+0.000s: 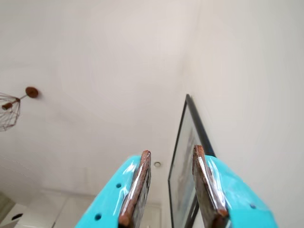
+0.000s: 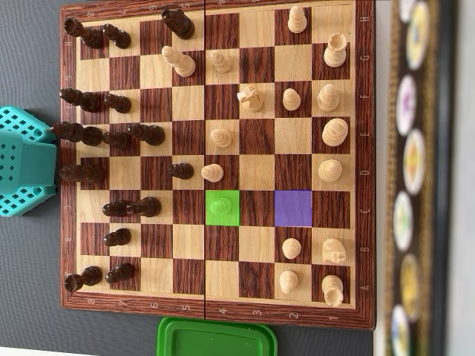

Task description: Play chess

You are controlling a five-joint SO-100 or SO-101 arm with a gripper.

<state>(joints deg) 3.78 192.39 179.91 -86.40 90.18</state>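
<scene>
In the wrist view the gripper (image 1: 172,187) is seen pointed upward, away from the worktop, toward a pale ceiling and wall; its two turquoise fingers (image 1: 118,190) with brown pads are held apart with a clear gap between them, and nothing is held. Behind the gap a dark-framed picture (image 1: 187,156) is seen on the wall, and a wire lamp (image 1: 10,110) is seen at the left edge. In the overhead view only a turquoise part of the arm (image 2: 26,159) is shown, at the left edge of the frame, just beside the chessboard (image 2: 215,159) and not reaching over it. The chessboard is laid on a grey worktop (image 2: 30,311) and fills most of that view. Dark pieces (image 2: 111,137) are gathered along its left side, with one dark pawn (image 2: 180,170) further in, and light pieces (image 2: 330,133) are spread over the right half. One square is marked green (image 2: 223,208), with a piece on it tinted by the same green, and another square in the same row, two squares to the right, is marked purple (image 2: 295,208) and is bare. A green lid (image 2: 215,337) is seen below the board's lower edge, and a dark strip with round pale shapes (image 2: 408,163) is seen, blurred, at the right.
</scene>
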